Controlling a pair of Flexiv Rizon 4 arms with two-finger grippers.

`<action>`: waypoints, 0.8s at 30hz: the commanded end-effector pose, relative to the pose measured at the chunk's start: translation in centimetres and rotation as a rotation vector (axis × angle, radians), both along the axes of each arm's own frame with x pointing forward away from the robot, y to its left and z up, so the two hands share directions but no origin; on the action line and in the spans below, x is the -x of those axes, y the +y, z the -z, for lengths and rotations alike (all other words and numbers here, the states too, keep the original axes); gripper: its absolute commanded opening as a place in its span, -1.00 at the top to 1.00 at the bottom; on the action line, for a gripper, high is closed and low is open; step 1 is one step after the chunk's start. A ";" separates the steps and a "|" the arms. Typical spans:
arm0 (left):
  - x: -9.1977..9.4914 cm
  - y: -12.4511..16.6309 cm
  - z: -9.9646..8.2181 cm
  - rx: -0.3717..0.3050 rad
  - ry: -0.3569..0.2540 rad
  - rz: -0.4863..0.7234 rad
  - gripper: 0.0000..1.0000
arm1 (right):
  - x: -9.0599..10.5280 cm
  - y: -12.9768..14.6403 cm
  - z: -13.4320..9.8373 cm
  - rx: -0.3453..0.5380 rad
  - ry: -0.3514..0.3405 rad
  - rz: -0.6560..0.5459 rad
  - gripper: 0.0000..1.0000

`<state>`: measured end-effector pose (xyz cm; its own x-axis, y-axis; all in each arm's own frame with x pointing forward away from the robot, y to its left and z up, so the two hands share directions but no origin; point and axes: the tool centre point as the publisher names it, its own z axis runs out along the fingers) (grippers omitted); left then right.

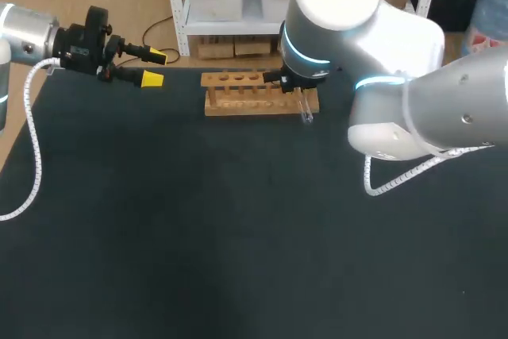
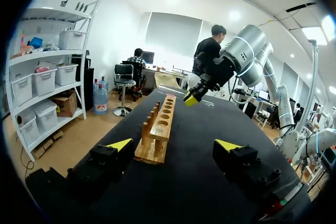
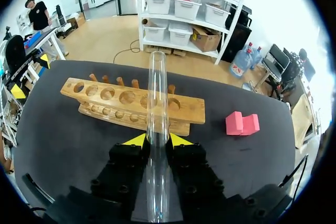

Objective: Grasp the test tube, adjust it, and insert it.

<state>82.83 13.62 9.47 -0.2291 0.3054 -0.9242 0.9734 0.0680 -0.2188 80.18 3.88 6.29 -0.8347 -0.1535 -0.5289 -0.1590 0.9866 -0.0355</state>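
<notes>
**Right pincer is gripping the clear tube at the rack**

We are looking at a black bench (image 1: 198, 236) with a wooden rack (image 1: 254, 93) sitting near the middle of its far edge. The rack is showing a row of round holes in its top plank and pegs along its far side.

The right pincer (image 3: 157, 141) is clenching the test tube (image 3: 156, 129), with both yellow-tipped fingers (image 3: 135, 140) pressing on it from opposite sides. The tube is a long, straight cylinder of clear, colourless glass or plastic. It is running between the fingers and reaching out ahead of them, and the rack is showing through its wall. From above, one end of the tube (image 1: 305, 113) is poking out below the arm, just off the rack's right end on its near side.

The left pincer (image 1: 154, 67) is hanging by the bench's far left corner, well apart from the rack. Its fingers are spread wide and gripping nothing.

A pink block (image 3: 241, 123) is lying on the bench past the rack's right end, apart from it.
</notes>
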 end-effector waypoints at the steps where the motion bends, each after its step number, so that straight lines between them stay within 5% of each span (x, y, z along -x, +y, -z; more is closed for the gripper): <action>1: 0.0 0.0 0.1 0.000 -0.001 0.001 -1.00 | -0.4 0.2 0.4 -0.001 0.011 0.000 1.00; 24: 0.0 0.0 0.1 0.000 -0.001 0.001 -1.00 | -0.9 0.1 1.8 -0.023 0.049 -0.011 1.00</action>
<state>82.83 13.62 9.47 -0.2291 0.3054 -0.9242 0.9734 0.0680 -0.2188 80.91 3.95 4.63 -0.8571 -0.1506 -0.4926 -0.1695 0.9855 -0.0063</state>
